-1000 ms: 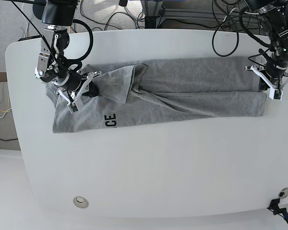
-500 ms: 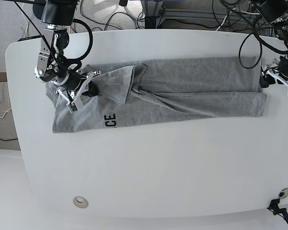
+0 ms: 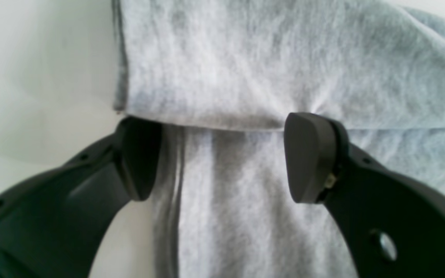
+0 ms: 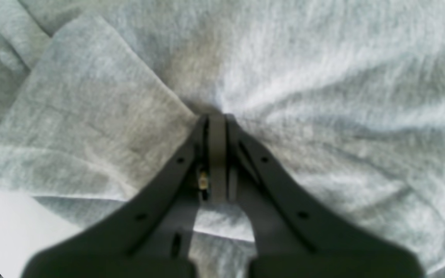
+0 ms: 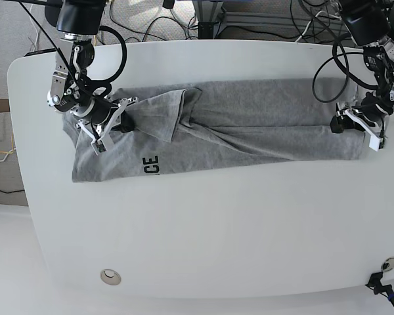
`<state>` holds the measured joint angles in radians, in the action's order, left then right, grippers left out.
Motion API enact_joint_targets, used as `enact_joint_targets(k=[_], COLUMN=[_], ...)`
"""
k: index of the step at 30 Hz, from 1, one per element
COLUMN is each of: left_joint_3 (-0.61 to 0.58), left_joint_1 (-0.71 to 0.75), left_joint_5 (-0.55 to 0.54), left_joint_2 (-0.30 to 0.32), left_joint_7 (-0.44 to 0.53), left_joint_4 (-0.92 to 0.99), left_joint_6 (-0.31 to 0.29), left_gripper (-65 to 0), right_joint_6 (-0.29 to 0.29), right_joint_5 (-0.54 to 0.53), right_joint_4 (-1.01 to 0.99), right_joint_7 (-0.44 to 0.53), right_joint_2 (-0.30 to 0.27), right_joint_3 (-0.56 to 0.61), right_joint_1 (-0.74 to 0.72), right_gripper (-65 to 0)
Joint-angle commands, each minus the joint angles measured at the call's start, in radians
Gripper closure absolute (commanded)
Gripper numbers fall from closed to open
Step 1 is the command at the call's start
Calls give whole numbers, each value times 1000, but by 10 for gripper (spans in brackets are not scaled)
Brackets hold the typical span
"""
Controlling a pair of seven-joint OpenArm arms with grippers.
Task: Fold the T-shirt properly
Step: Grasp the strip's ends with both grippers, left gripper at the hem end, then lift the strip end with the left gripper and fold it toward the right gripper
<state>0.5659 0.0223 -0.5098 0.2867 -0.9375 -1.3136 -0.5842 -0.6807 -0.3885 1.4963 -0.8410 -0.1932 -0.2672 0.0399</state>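
The grey T-shirt (image 5: 249,128) lies stretched left to right across the white table (image 5: 203,230), folded lengthwise, with black letters (image 5: 151,165) showing near its left end. My right gripper (image 5: 121,123) is at the left end, shut on a pinch of the T-shirt (image 4: 323,77), and creases radiate from its tips (image 4: 216,119). Beside it lies a folded-over flap (image 4: 83,116). My left gripper (image 5: 356,131) hovers open over the right end. Its fingers (image 3: 307,158) straddle a folded edge of the T-shirt (image 3: 245,69), with nothing gripped between them.
Cables and equipment (image 5: 203,16) crowd the floor behind the table's far edge. A round grommet (image 5: 109,276) sits near the front left, and a black clamp (image 5: 381,283) sits at the front right corner. Bare tabletop (image 3: 33,77) borders the shirt's right end.
The left gripper opened, swung out to the shirt's right edge, then came back down over the shirt's right end. The right gripper stayed shut in place.
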Motion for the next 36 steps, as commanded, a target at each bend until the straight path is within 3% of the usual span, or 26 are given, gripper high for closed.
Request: enact_joint_targets(k=[1, 8, 13, 20, 25, 29, 34, 36], left_joint_3=[-8, -10, -10, -48, -128, -154, -214, -243], left_joint_1=[3, 28, 29, 47, 80, 83, 77, 77], left_joint_5=[0, 0, 0, 0, -5, -91, -157, -152], left_joint_2=[-4, -10, -10, -37, -42, -106, -209, -281], left_joint_7=[-22, -22, -22, -25, -117, -194, -194, -194], left_joint_4=[-10, -10, -77, -291, -476, -559, -559, -558], left_joint_6=[-3, -3, -3, -3, -3, -3, 5, 5], left_gripper=[-460, -87, -4, 0, 0, 0, 0, 0], right_joint_6=[-6, -6, -6, -6, -6, -6, -6, -6], right_joint_5=[-14, -14, -14, -13, -13, -13, -14, -14], right_joint_4=[16, 16, 16, 16, 16, 16, 16, 16], right_joint_7=[18, 18, 18, 18, 18, 18, 18, 16], right_joint_2=[-9, -9, -5, 13, 14, 14, 14, 16], right_joint_3=[-4, -4, -4, -4, -4, -4, -4, -4], right_joint_1=[-13, -13, -13, -13, -13, -13, -11, -11], right_gripper=[0, 0, 0, 0, 0, 0, 0, 0])
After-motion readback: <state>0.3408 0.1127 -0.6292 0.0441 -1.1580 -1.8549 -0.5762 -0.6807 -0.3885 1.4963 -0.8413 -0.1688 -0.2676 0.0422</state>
